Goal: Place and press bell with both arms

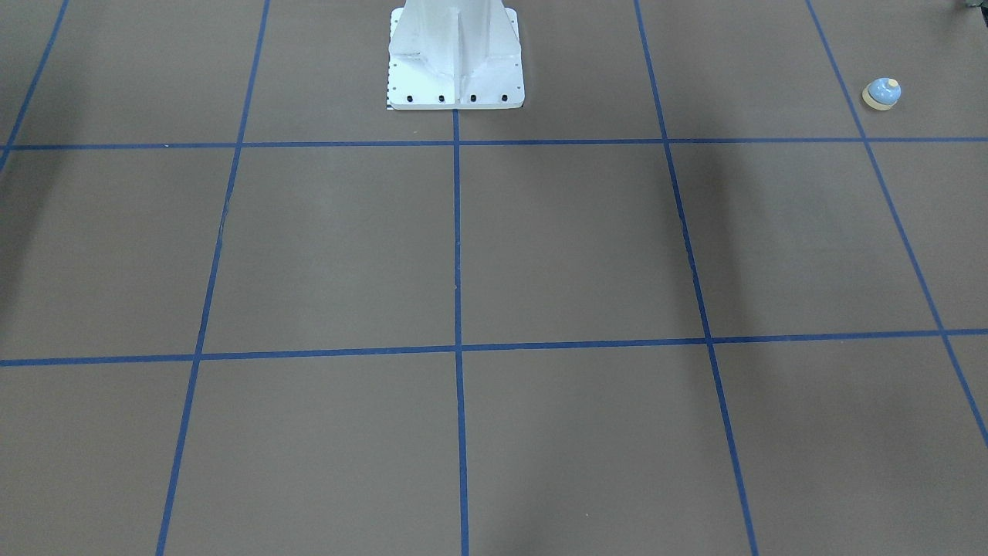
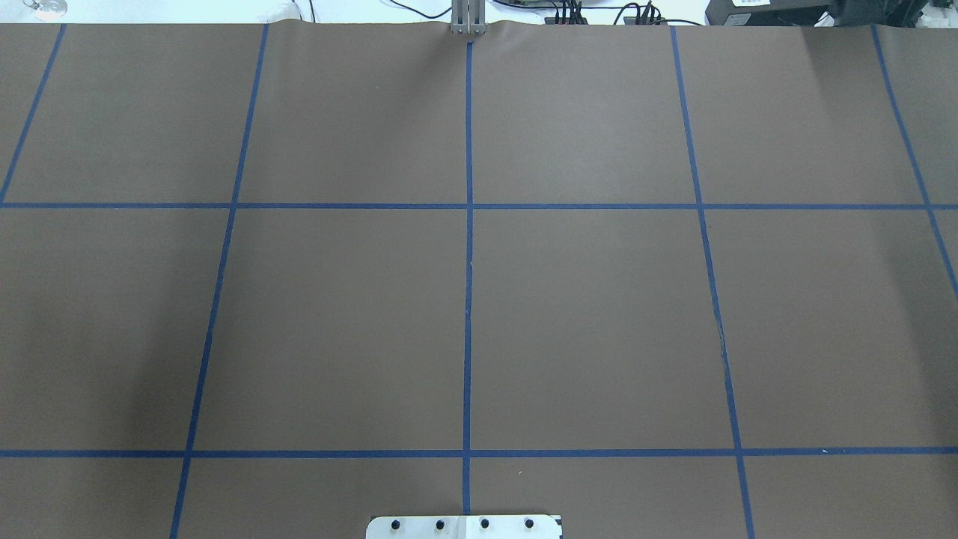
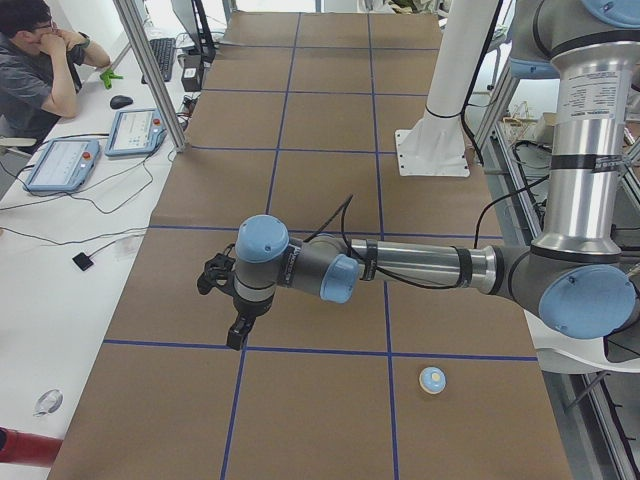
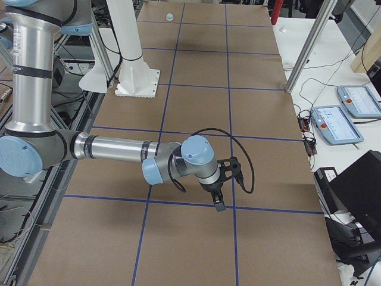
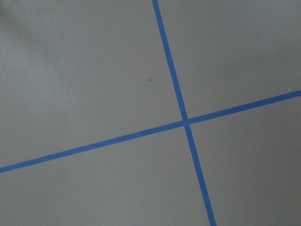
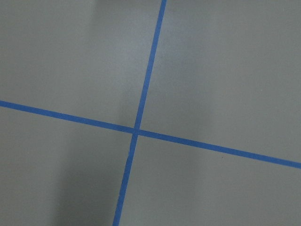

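Locate bell (image 1: pixel 881 93) upright, button up, on the brown worktop (image 1: pixel 571 247). Log it far out toward the robot's left end, on the robot's side, just beside one of the blue tape lines (image 1: pixel 457 232) and well off from the white pedestal (image 1: pixel 455 69). Find no bell in the overhead view or in either wrist view, only taped worktop there.

Judge the task at its very start. Bell free on the worktop, well apart from the left pincer (image 3: pixel 238 335) and much farther from the right pincer (image 4: pixel 219 202). Neither placing nor pressing done. Expect everything ahead: fetching the bell, setting it where both arms reach, then pushing the button.

See left arm (image 3: pixel 420 265) only in the left-end view. Upper link upright beside the base, forearm stretched level over the worktop, wrist bent, left pincer aimed down near a tape crossing, apparently above the surface. Cannot tell spread from pressed together at this angle. Get only a tape crossing in the left wrist view, no fingers.

See right arm (image 4: pixel 113 149) only in the right-end view, in a mirrored stance. Upright link by the base, level forearm, wrist turned down, right pincer hanging well above the worktop. Again cannot tell spread from pressed together. Get bare tape and worktop in the right wrist view.
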